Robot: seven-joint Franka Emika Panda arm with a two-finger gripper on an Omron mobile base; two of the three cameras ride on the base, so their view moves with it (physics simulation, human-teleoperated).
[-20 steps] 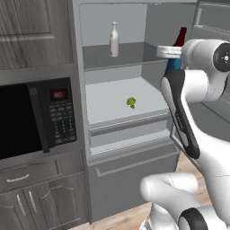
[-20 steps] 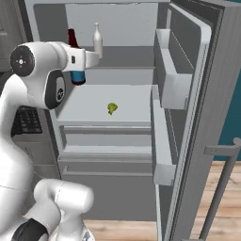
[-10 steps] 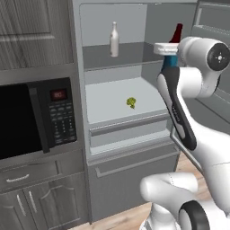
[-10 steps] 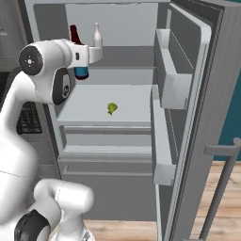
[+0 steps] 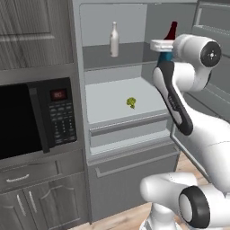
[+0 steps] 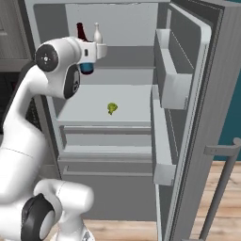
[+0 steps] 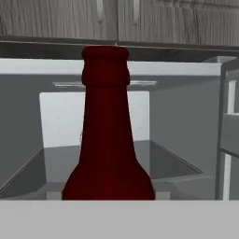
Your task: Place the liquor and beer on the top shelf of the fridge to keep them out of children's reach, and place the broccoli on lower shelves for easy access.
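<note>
Gripper [image 5: 167, 50] jaws stand partly apart, clamped on the body of the small dark red-brown beer bottle with a blue label band [image 5: 170, 32]; its neck rises upright above the white hand in both base views and stands large in the middle of the hand view [image 7: 106, 130].

The move to come turns on one relation, I judge: the flat darker-grey top shelf board [image 5: 101, 55] lies ahead of the gripper, further into the tall silver-grey fridge with the pale interior [image 6: 207, 84]. In the left base view the held bottle hangs near the shelf's right front corner; I cannot tell if its base is already over the front edge. Its long axis is upright, so it needs carrying inward and lowering, not turning.

The slim pale beige-white liquor bottle with a long neck [image 5: 114, 39] stands upright about midway between the front and back edges of that same shelf, left of the held bottle in the left base view. In the right base view the two necks look side by side [image 6: 97, 33]; how far apart in depth I cannot tell.

The tiny yellow-green broccoli floret [image 5: 131, 102] lies on the wide whitish lower shelf board [image 5: 108, 96], right of its middle and toward its front edge.

Count: one beer bottle, one liquor bottle, one floret, one arm.

A black microwave [image 5: 36, 117] sits left of the fridge.
</note>
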